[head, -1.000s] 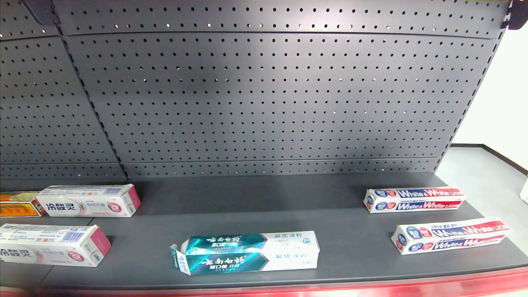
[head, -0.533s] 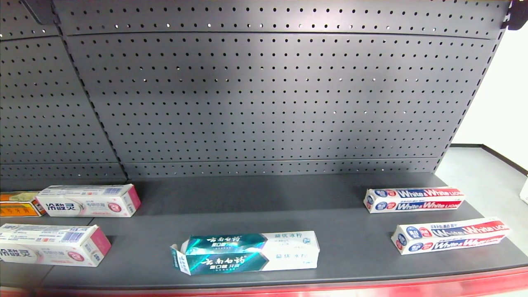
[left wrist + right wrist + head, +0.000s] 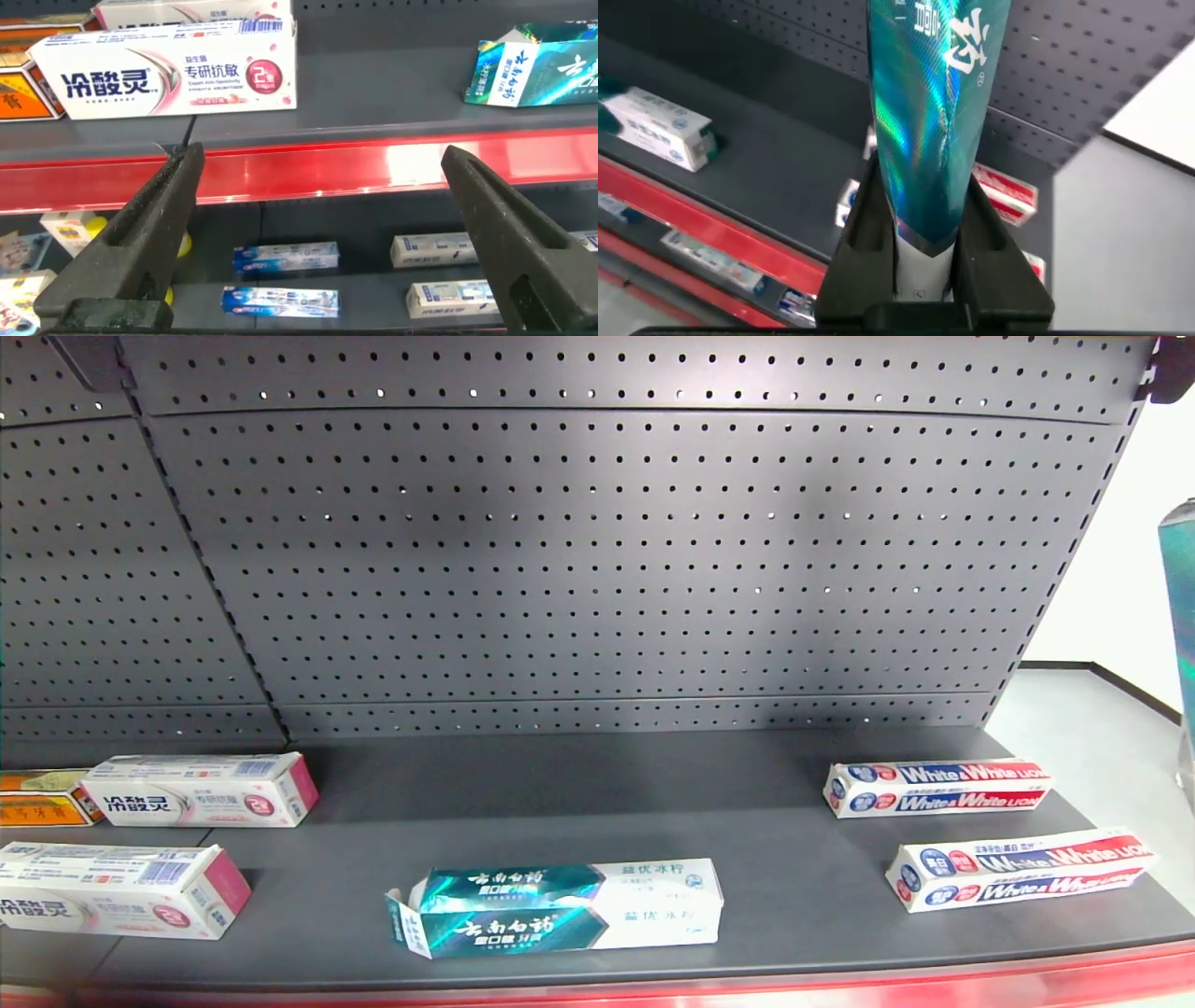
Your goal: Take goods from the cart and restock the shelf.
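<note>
The right pincer [image 3: 924, 219] is clenched on the lower end of a box [image 3: 938, 93] with a shiny teal face, which stands upright between its fingers. In the head view this box shows at the far right edge, above and to the right of the shelf [image 3: 597, 784] and apart from it. The left pincer [image 3: 322, 154] is released, its two dark fingers spread wide with nothing between them, and it sits low in front of the red strip [image 3: 327, 173] along the shelf's front edge.

On the shelf a teal carton [image 3: 555, 907] lies flat near the front middle, with the flap at its left end open. To the left lie two pink cartons, the rear one [image 3: 201, 791] just beside an orange carton [image 3: 42, 798] and the front one [image 3: 121, 891] near the edge. On the right lie two white cartons with red and blue print, one behind [image 3: 938, 788] and one in front [image 3: 1022, 870], the front one slightly angled. A grey pegboard [image 3: 597, 569] backs the shelf. Beneath the red strip, a lower shelf [image 3: 374, 280] holds more small cartons.
</note>
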Robot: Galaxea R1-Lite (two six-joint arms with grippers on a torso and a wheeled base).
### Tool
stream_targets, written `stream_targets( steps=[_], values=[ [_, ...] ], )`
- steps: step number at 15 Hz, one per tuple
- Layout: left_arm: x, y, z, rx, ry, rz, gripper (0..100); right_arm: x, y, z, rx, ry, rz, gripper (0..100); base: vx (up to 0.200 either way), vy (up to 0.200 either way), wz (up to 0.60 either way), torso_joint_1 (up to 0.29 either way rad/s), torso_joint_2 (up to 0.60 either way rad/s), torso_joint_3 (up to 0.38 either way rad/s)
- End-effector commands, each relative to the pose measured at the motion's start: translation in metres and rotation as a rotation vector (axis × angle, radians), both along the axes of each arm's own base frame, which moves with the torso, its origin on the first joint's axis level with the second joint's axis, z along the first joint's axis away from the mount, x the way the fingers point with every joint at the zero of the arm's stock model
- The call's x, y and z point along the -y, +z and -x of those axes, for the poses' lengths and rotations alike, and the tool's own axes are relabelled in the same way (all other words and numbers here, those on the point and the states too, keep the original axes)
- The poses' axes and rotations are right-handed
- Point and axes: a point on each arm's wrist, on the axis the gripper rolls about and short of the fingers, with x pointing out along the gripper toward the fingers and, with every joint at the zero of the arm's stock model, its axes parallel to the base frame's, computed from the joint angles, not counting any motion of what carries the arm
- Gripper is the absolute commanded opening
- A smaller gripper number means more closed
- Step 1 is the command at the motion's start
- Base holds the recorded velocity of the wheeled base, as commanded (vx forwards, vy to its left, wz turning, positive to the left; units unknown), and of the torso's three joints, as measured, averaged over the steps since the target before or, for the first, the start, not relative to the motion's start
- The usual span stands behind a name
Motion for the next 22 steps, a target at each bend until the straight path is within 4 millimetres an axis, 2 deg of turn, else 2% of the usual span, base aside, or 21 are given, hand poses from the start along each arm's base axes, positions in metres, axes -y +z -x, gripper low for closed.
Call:
stream_targets(
  steps=[1, 5, 6, 9, 13, 15, 18, 22],
  values=[
    [0.0, 0.0, 0.0, -0.003, -0.001, -0.003, 100, -0.016, 0.0, -0.031, -0.076, 0.045, 0.014, 0, 0.0, 0.0, 0.0, 0.0, 0.0, 0.0],
    [0.0, 0.0, 0.0, -0.001, 0.001, 0.0, 100, -0.043, -0.009, -0.073, -0.103, 0.1, 0.027, 0, 0.0, 0.0, 0.0, 0.0, 0.0, 0.0],
    [0.0, 0.0, 0.0, -0.001, 0.001, 0.0, 100, -0.053, -0.012, -0.089, -0.095, 0.124, 0.023, 0, 0.0, 0.0, 0.0, 0.0, 0.0, 0.0],
    [0.0, 0.0, 0.0, -0.003, 0.001, 0.004, 100, -0.081, -0.018, -0.115, -0.076, 0.212, 0.017, 0, 0.0, 0.0, 0.0, 0.0, 0.0, 0.0],
    [0.0, 0.0, 0.0, -0.003, 0.001, 0.004, 100, -0.105, -0.014, -0.125, -0.076, 0.312, 0.03, 0, 0.0, 0.0, 0.0, 0.0, 0.0, 0.0],
    [0.0, 0.0, 0.0, -0.003, 0.001, 0.004, 100, -0.109, -0.011, -0.125, -0.053, 0.355, 0.065, 0, 0.0, 0.0, 0.0, 0.0, 0.0, 0.0],
    [0.0, 0.0, 0.0, -0.003, 0.001, 0.004, 100, -0.111, -0.011, -0.112, -0.115, 0.396, 0.104, 0, 0.0, 0.0, 0.0, 0.0, 0.0, 0.0],
    [0.0, 0.0, 0.0, -0.001, 0.001, 0.004, 100, -0.114, -0.006, -0.11, -0.17, 0.462, 0.214, 0, 0.0, 0.0, 0.0, 0.0, 0.0, 0.0]
  ],
)
